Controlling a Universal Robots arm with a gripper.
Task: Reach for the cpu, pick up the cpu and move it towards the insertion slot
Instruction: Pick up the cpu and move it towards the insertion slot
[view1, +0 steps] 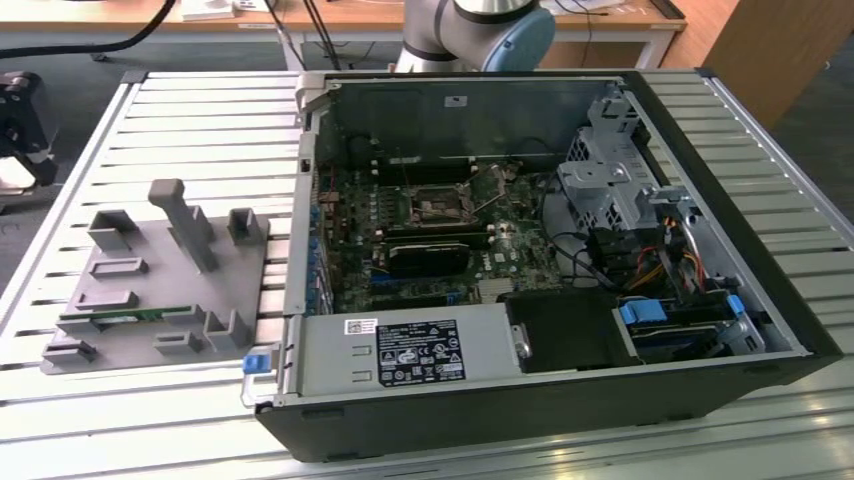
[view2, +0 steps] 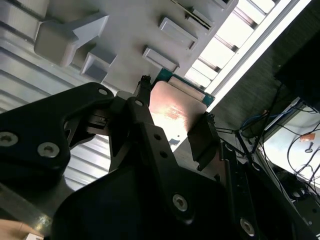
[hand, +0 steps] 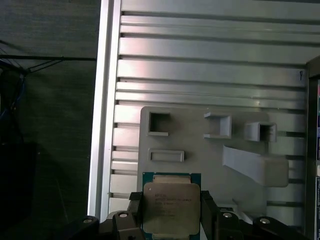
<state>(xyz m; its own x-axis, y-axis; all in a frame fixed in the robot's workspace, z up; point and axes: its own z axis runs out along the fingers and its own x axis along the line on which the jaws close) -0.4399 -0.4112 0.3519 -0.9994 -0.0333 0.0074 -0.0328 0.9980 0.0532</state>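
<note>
Now, claw (hand: 171, 211): closed on the cpu (hand: 170, 200), with one black finger (hand: 207, 212) pressed against each of two opposite edges; it shows this way in both wrist views (view2: 172, 120).
Cpu: lies flat between the fingers. In the first wrist view its silvery top faces the camera and a green rim shows at one edge. In the second wrist view a pale pinkish face shows (view2: 172, 110).
Cpu's place: over the grey tray (hand: 200, 150), by one of its edges. It seems lifted clear of the tray, though the gap is hard to judge.
Grey tray (view1: 160, 285): sits on the slatted table (view1: 200, 120), to the exterior view's left of the computer case (view1: 534, 420). It carries upright blocks and rectangular recesses, and a thin green memory stick (view1: 127, 318) lies in its near part.
Insertion slot (view1: 438, 205): a square, metal-framed socket on the board inside the open case, toward the far side and well apart from the tray.
Arm (view1: 481, 25): its base stands at the far side of the case.
</note>
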